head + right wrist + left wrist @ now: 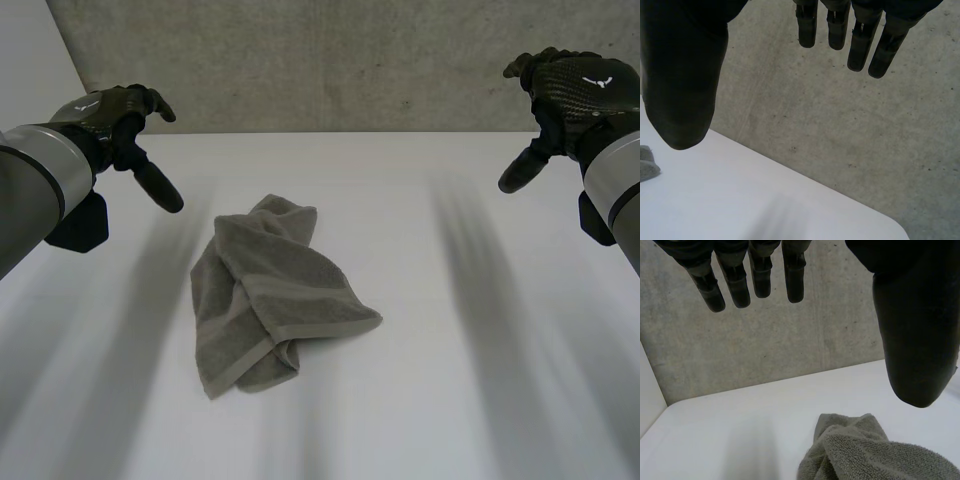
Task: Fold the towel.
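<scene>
A grey towel [265,290] lies crumpled in a loose heap on the white table [450,380], a little left of the middle. My left hand [125,125] hovers above the table's far left, apart from the towel, fingers straight and holding nothing. My right hand [565,95] is raised at the far right, well away from the towel, also open and empty. In the left wrist view the towel [875,452] lies below the thumb [915,330] and the straight fingers [755,275]. In the right wrist view a small bit of the towel [647,169] lies beside the thumb [682,75].
A grey concrete wall [330,60] rises behind the table's far edge. A white panel [35,60] stands at the far left corner. Bare table surface surrounds the towel on all sides.
</scene>
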{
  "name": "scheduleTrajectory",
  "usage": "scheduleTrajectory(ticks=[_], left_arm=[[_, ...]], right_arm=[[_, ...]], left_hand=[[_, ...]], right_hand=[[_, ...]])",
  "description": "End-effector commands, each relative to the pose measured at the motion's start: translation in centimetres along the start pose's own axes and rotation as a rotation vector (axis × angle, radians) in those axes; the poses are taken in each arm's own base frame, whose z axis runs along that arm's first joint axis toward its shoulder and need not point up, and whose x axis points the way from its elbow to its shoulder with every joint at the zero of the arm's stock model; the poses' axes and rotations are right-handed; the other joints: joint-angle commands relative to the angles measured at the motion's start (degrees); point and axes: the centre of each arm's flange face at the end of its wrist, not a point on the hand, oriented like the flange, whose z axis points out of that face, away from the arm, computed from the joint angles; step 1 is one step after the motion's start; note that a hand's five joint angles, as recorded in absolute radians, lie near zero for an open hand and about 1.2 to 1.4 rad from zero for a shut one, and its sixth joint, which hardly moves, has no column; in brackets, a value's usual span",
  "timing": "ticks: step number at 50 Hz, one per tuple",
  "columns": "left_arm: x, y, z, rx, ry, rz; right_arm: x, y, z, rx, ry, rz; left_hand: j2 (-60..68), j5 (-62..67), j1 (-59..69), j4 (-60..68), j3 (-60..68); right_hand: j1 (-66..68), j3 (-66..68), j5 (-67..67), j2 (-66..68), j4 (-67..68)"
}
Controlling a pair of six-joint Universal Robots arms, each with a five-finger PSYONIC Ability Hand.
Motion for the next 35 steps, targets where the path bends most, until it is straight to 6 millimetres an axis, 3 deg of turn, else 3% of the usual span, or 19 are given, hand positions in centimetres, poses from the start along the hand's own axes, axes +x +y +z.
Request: scheduleTrajectory(ticks=[1, 6, 8, 9, 11, 12, 14, 18, 20, 21, 23, 32, 35], left_arm=[[0.2, 0.0, -0.1, 0.007, 0.009, -0.002], [0.2, -0.1, 0.0, 0.011, 0.011, -0.002], [0.2, -0.1, 0.0, 0.019, 0.012, -0.003], [0.2, -0.1, 0.0, 0.019, 0.012, -0.003], [0.2, -0.1, 0.0, 0.019, 0.012, -0.003], [0.2, -0.1, 0.0, 0.021, 0.012, -0.003], [0.2, -0.2, 0.0, 0.022, 0.013, -0.003], [0.2, -0.6, 0.0, 0.037, 0.013, -0.006], [0.3, -0.7, 0.0, 0.048, 0.014, -0.007], [0.3, -0.8, 0.1, 0.054, 0.015, -0.007], [0.3, -0.8, 0.1, 0.059, 0.016, -0.008], [0.3, -0.9, -0.1, 0.065, 0.017, -0.010], [0.2, -0.9, -0.1, 0.065, 0.014, -0.010]], right_arm=[[-0.2, 0.4, 0.1, -0.009, -0.010, -0.003], [-1.4, 1.5, 0.1, -0.046, -0.074, -0.067], [-4.8, 4.3, -0.7, -0.113, -0.250, -0.178], [-4.8, 4.3, -0.7, -0.113, -0.251, -0.179], [-8.6, 7.0, -2.7, -0.156, -0.430, -0.300], [-8.7, 7.0, -2.7, -0.156, -0.431, -0.301], [-11.7, 9.3, -4.9, -0.180, -0.564, -0.382], [-13.7, 11.0, -5.8, -0.183, -0.626, -0.389], [-16.2, 12.2, -6.6, -0.131, -0.681, -0.395], [-16.3, 12.2, -6.6, -0.131, -0.681, -0.395], [-18.2, 13.0, -6.7, -0.065, -0.689, -0.392], [-20.4, 15.3, -5.1, -0.026, -0.574, -0.401], [-20.9, 16.2, -4.6, -0.040, -0.549, -0.406]], left_hand=[[-3.40, -2.99, -4.34, -4.04, -3.54], [-3.40, -2.99, -4.34, -4.04, -3.54], [-3.40, -2.99, -4.34, -4.04, -3.54], [-3.40, -2.99, -4.34, -4.04, -3.54], [-3.40, -2.99, -4.34, -4.04, -3.54], [-3.40, -2.99, -4.34, -4.04, -3.54], [-3.40, -2.99, -4.34, -4.04, -3.54], [-3.40, -2.99, -4.34, -4.04, -3.54], [-3.40, -2.99, -4.34, -4.04, -3.54], [-3.40, -2.99, -4.34, -4.04, -3.54], [-3.40, -2.99, -4.34, -4.04, -3.54], [-3.40, -2.99, -4.34, -4.04, -3.54], [-3.40, -2.99, -4.34, -4.04, -3.54]], right_hand=[[-3.34, -4.60, -3.98, -4.37, -4.81], [-3.34, -4.60, -3.98, -4.37, -4.81], [-3.34, -4.60, -3.98, -4.37, -4.81], [-3.34, -4.60, -3.98, -4.37, -4.81], [-3.34, -4.60, -3.98, -4.37, -4.81], [-3.34, -4.60, -3.98, -4.37, -4.81], [-3.34, -4.60, -3.98, -4.37, -4.81], [-3.34, -4.60, -3.98, -4.37, -4.81], [-3.34, -4.60, -3.98, -4.37, -4.81], [-3.34, -4.60, -3.98, -4.37, -4.81], [-3.34, -4.60, -3.98, -4.37, -4.81], [1.11, -0.14, 0.48, 0.08, -0.36], [11.48, 10.23, 10.85, 10.45, 10.01]])
